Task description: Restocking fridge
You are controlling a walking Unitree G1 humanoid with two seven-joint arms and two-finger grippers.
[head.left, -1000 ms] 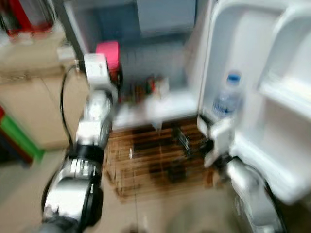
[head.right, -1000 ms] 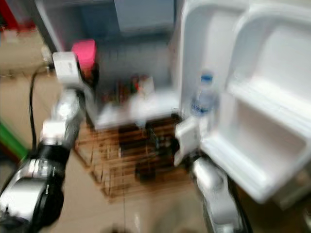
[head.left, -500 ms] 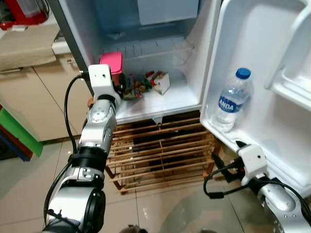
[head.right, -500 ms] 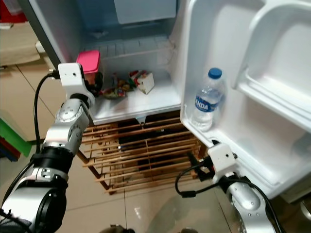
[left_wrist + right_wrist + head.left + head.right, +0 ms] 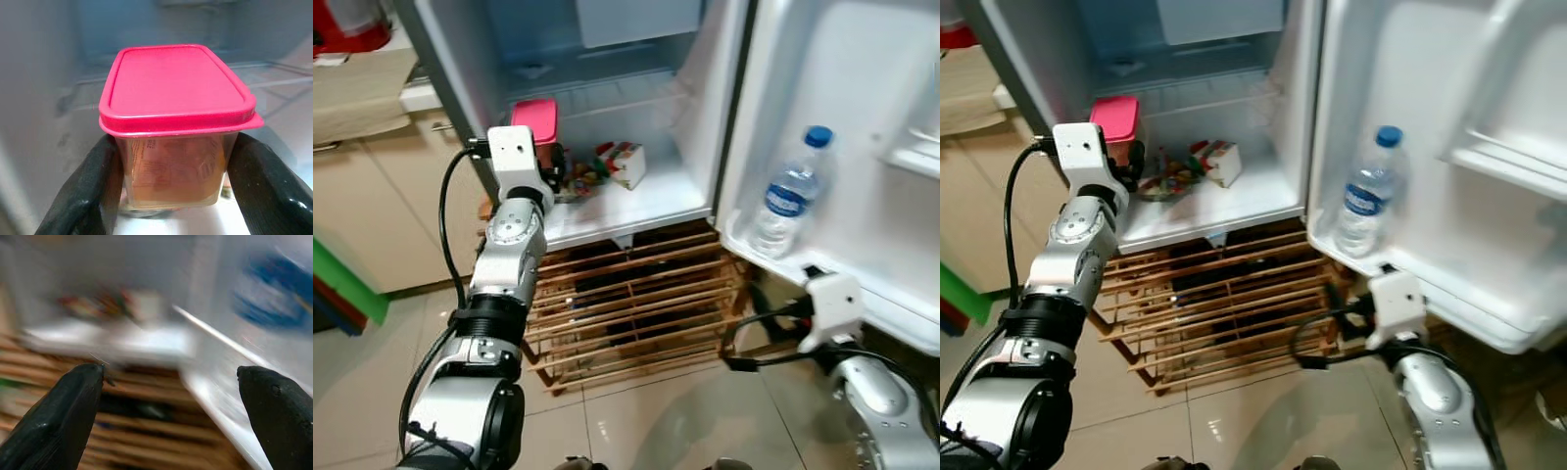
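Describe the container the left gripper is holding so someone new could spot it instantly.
Start at the open fridge and look at its bottom shelf, on the robot's left side. There the left gripper clamps a clear rectangular container from both sides. Its bright pink lid sets it apart from the small white carton and colourful packets beside it.

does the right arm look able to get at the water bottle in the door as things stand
Probably yes. The right gripper is open and empty, low beneath the door shelf, and the water bottle stands alone there with nothing in front of it.
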